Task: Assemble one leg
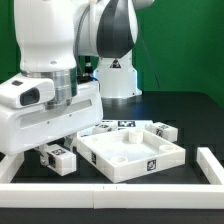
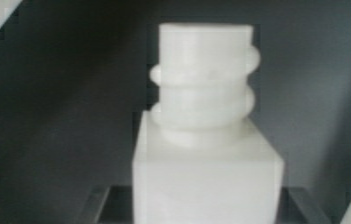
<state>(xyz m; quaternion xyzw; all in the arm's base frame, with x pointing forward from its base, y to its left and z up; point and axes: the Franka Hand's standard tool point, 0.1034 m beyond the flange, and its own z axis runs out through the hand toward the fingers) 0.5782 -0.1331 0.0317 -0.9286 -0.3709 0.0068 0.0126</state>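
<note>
In the wrist view a white leg point(image 2: 204, 150) fills the middle: a square block with a ribbed round peg at its far end. My gripper point(image 2: 207, 208) is shut on the leg's block, with a dark finger point(image 2: 115, 203) on either side. In the exterior view the gripper point(image 1: 58, 143) is low at the left, over a small tagged leg point(image 1: 58, 157) just above the table, beside the left corner of the large white panel point(image 1: 130, 152). I cannot tell whether the leg touches the table.
Other tagged legs lie behind the panel point(image 1: 108, 128) and at its right point(image 1: 160, 130). Long white border bars run along the front point(image 1: 110, 195) and the right point(image 1: 212, 165). The robot base point(image 1: 115, 70) stands at the back.
</note>
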